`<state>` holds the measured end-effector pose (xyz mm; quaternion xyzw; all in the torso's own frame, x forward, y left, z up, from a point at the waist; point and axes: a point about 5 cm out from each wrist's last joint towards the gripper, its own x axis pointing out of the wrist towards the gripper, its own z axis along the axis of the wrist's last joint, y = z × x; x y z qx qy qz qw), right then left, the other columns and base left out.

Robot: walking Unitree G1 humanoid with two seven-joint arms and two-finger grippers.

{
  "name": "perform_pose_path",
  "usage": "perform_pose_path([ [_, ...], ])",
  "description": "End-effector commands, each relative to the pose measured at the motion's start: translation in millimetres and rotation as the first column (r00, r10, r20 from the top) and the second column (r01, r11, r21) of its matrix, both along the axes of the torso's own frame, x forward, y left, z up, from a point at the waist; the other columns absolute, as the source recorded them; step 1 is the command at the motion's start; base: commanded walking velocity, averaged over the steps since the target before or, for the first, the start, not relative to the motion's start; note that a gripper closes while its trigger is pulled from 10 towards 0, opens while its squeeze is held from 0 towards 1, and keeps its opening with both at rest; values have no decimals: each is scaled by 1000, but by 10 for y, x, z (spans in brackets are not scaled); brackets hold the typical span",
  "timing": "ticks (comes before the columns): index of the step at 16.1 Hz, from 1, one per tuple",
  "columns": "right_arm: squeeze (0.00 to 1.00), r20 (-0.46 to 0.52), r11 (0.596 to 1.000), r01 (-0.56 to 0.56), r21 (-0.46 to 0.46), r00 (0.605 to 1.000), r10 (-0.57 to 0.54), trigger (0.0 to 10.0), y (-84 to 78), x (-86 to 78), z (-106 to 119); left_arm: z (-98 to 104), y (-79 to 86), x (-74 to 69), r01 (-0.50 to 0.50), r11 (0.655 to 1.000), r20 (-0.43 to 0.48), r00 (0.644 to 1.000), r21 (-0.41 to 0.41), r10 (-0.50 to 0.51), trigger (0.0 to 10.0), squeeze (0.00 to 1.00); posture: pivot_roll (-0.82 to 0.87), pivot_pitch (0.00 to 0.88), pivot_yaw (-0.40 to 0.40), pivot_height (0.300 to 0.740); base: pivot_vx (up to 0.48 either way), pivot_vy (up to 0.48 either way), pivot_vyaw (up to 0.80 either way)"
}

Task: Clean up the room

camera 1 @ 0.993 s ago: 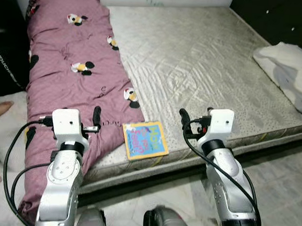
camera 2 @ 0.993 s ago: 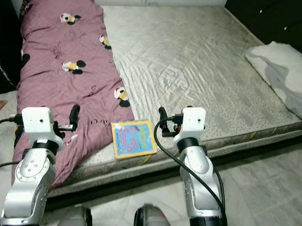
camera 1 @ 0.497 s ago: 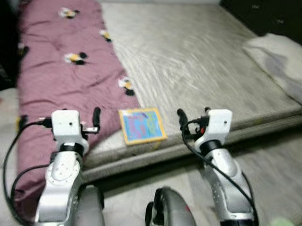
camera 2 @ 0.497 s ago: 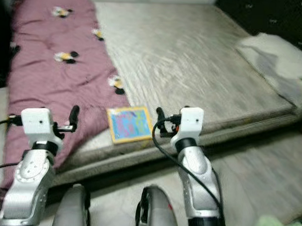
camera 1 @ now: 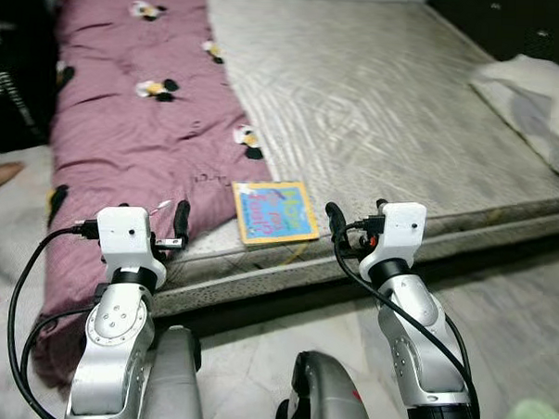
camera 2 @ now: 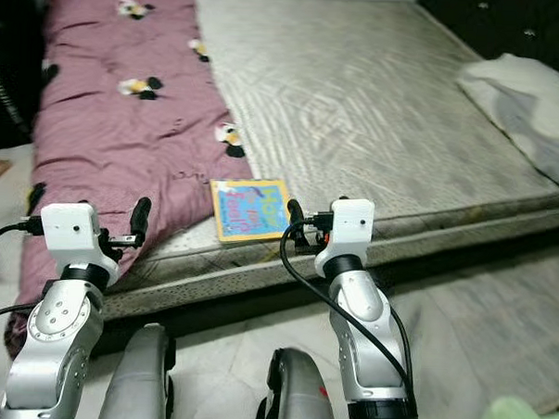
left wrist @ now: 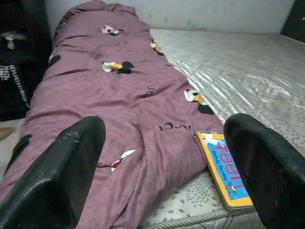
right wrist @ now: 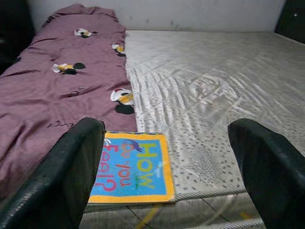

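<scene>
While near the book [camera 1: 274,211], both tools [left wrist: 162,157] [right wrist: 167,162] wide open, empty.

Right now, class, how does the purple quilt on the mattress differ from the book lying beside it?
The purple quilt is soft and rumpled, running the length of the mattress; the book is flat, stiff and small, near the front edge. The quilt shows scattered cartoon prints; the book has a yellow-bordered blue cover. Both rest on the mattress.
</scene>
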<state>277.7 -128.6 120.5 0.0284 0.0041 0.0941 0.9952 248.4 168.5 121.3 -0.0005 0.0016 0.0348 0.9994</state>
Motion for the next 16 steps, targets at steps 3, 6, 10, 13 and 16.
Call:
perform_pose_path([
  [3, 0, 13, 1000, 2, -9, 1000, -2, 10000, -23, 8, 34, 52, -24, -13, 20, 1000, 25, 999, -8, -20, 10000, 0, 16, 100, -108, 636, 335, 0, 0],
  [6, 0, 12, 1000, 2, -13, 1000, -2, 10000, -23, 9, 32, 49, -24, -15, 22, 1000, 25, 999, -13, -22, 10000, 0, 16, 100, -108, 636, 354, 0, 0],
  [10, 0, 14, 1000, 2, -16, 1000, -2, 10000, -23, 13, 39, 51, -24, -14, 22, 1000, 25, 999, -15, -22, 10000, 0, 14, 106, -109, 636, 356, 0, 0],
  [13, 0, 15, 1000, 3, -19, 1000, -3, 10000, -25, 13, 39, 50, -22, -13, 21, 1000, 24, 999, -14, -21, 10000, 0, 13, 106, -108, 636, 358, 0, 0],
  [16, 0, 16, 1000, 5, -22, 1000, -4, 10000, -28, 13, 38, 43, -29, -8, 21, 1000, 18, 1000, -19, -21, 10000, 0, 14, 105, -107, 636, 211, 0, 0],
])
